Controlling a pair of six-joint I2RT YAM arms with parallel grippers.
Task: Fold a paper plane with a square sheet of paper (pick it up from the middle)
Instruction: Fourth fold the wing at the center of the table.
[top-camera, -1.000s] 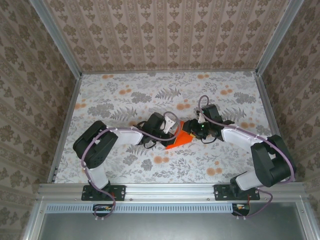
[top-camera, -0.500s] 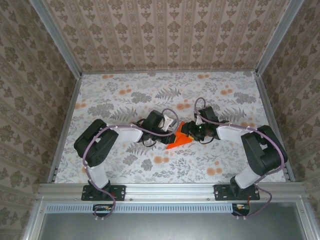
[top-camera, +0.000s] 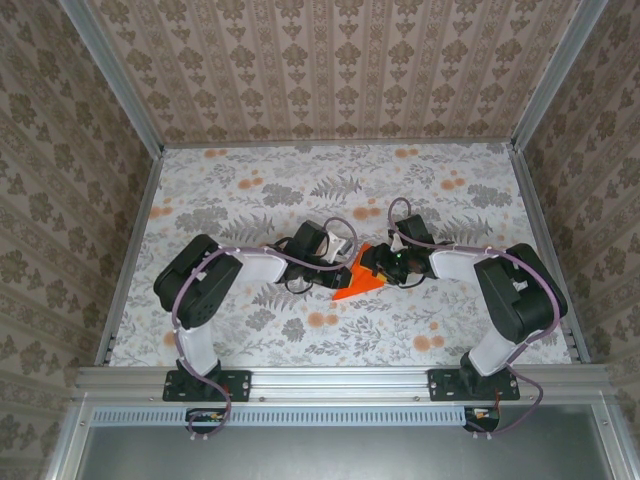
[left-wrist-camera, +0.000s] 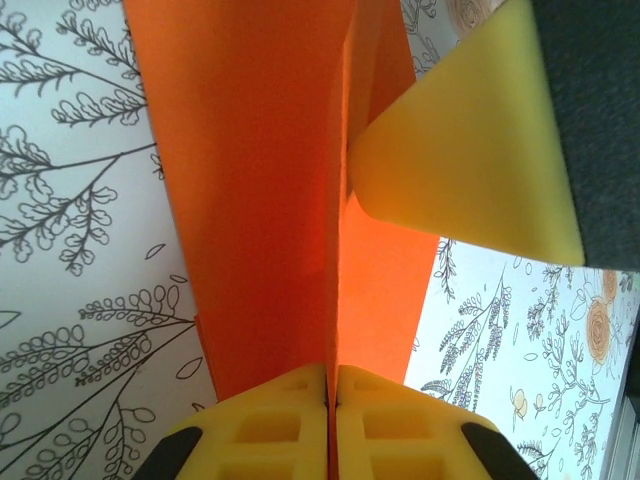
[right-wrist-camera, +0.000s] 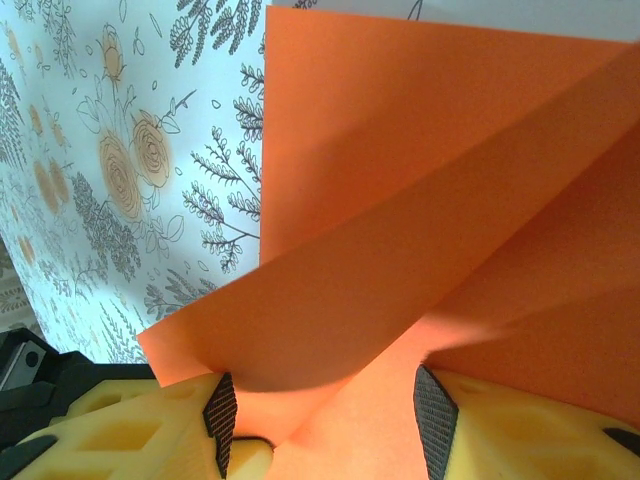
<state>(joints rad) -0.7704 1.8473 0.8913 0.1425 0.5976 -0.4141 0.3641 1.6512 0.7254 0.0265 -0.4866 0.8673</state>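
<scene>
I count one square sheet of paper (top-camera: 357, 279), bright orange, one table (top-camera: 450, 200) with floral print, and two arms (top-camera: 250, 268), which carry two grippers: the left gripper (left-wrist-camera: 330, 400) and the right gripper (right-wrist-camera: 325, 420).

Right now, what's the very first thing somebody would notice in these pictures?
The bright orange paper, folded to a point, lies in the middle of the flowery table. Two robot arms meet over it: the left gripper pinches a raised fold of it, and the right gripper has its jaws apart with paper between them.
</scene>
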